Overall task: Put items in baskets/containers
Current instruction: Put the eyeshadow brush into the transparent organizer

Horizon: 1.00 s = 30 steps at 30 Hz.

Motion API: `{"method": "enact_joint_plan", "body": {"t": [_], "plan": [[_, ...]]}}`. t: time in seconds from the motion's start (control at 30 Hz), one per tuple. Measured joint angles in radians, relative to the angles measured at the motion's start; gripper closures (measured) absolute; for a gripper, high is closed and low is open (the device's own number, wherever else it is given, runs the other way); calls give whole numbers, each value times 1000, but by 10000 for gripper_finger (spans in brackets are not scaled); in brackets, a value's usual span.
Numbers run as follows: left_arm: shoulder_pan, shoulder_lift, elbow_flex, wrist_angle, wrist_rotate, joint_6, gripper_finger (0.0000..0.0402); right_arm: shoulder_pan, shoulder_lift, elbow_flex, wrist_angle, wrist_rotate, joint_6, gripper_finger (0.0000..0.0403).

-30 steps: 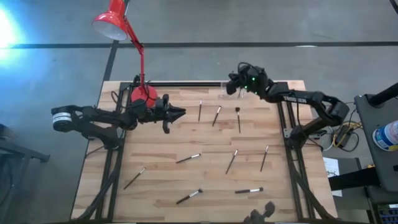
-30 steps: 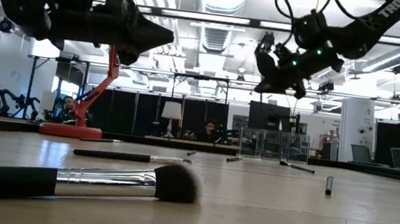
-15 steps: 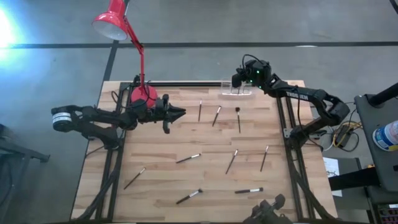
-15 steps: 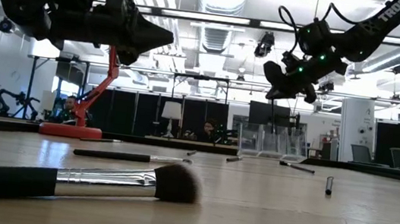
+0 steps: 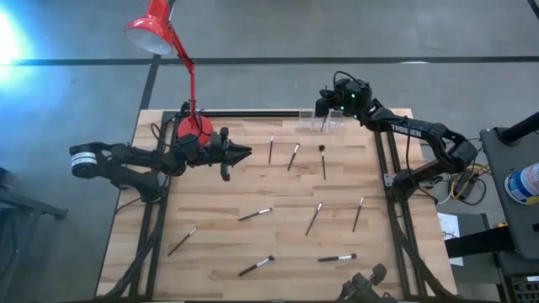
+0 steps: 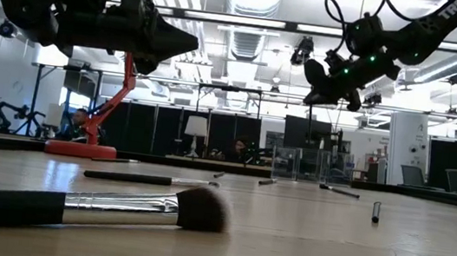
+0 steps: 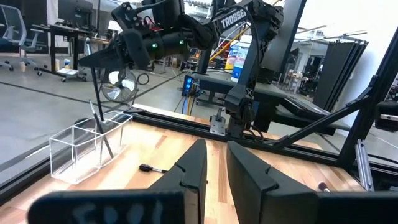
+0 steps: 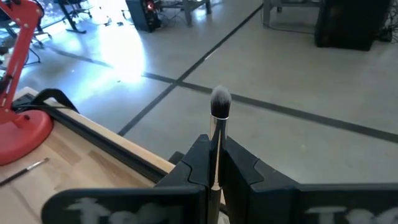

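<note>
Near the table's (image 5: 253,181) far edge, your right gripper (image 8: 214,163) pinches a makeup brush (image 8: 219,118), hanging over the clear organiser (image 5: 322,123), right of the red lamp (image 5: 192,126).

A red desk lamp (image 5: 157,34) is mounted by its round red base (image 5: 194,127) at the far left corner of a wooden table (image 5: 210,194). A blue-labelled bottle (image 5: 524,183) is seen on a stand off the table's right side.
</note>
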Motion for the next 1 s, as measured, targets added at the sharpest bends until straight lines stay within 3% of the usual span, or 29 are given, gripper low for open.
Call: {"method": "enact_joint_plan", "body": {"t": [1.0], "plan": [[0, 0, 0, -6, 0, -1, 346, -2, 119, -2, 7, 76, 46, 390]]}}
